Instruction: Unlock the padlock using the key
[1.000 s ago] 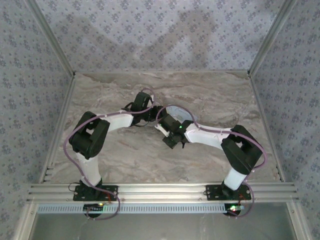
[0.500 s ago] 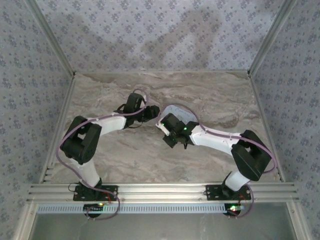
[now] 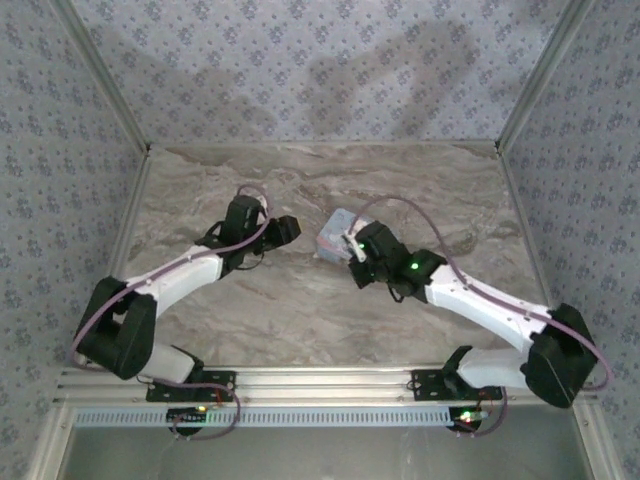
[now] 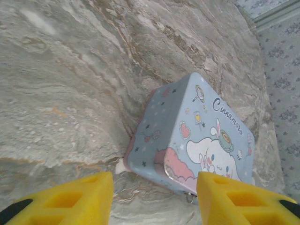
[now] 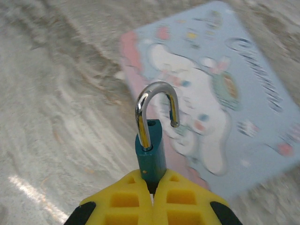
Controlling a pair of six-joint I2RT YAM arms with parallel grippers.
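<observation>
- The padlock (image 5: 151, 154) looked unlocked: its steel shackle (image 5: 157, 101) stood raised, with the free end hanging clear of the teal body, so the main step appeared done.
- The right gripper (image 5: 152, 187) was pressed together on the lower part of the padlock's body, holding it upright above the table and just off the near corner of the tin box (image 5: 225, 93).
- I could not tell where the key was. The underside of the lock was hidden between the yellow fingers (image 5: 124, 199).
- What was left, by my judgement, was little: setting the lock down, or drawing out a key if one sat in it.
- The left gripper (image 4: 154, 194) was about half open and held nothing, hovering beside the tin box on the side away from the right arm.
- From above, the tin box (image 3: 335, 240) lay between the two grippers, with the left (image 3: 288, 230) near it and the right (image 3: 356, 250) at its edge.
- The marbled table (image 4: 61, 84) around the tin box was bare, and nothing stood in the way except the box itself, close under the lock.
</observation>
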